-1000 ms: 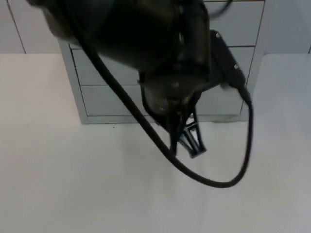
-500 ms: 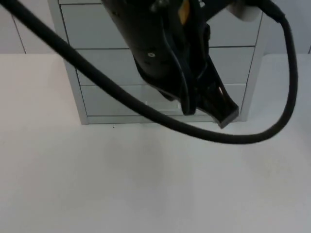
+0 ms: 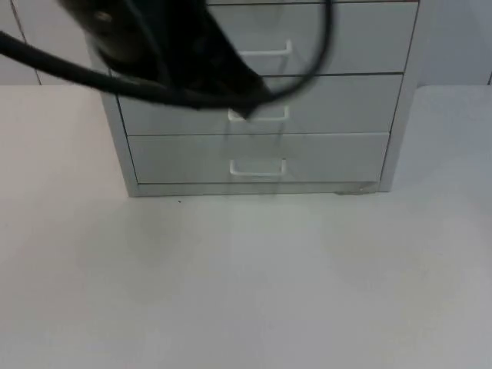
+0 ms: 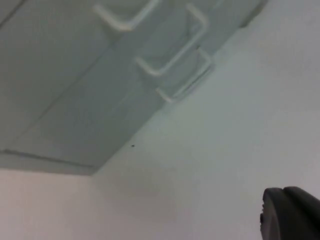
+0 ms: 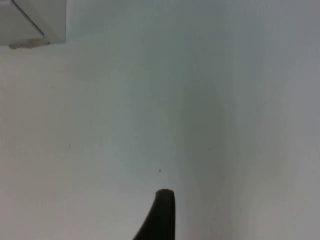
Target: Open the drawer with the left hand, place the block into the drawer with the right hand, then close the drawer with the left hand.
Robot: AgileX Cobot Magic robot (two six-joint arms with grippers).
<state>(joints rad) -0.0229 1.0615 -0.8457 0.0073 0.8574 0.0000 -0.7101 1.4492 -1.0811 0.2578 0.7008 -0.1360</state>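
- The grey three-drawer cabinet [image 3: 257,115] stands shut on the white surface [image 3: 246,284]; no writing is legible.
- The left gripper [image 3: 244,96] hovers by the middle drawer's white handle [image 3: 260,117]; its jaws are shut.
- The right gripper [image 5: 160,215] hangs over the surface, state unclear.

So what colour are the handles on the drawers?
White, like the pale grey drawer cabinet's fronts; the curved drawer handles show best in the top view.

A white table top [image 3: 246,284] is seen spread across the foreground, evenly lit and matte, with a tiny dark speck near its middle. Behind it, a pale grey partition wall [image 3: 453,38] is seen, divided by thin vertical seams [image 3: 23,42]. Soft, diffuse light is cast over the whole scene, and only faint shadows are left on the surface.
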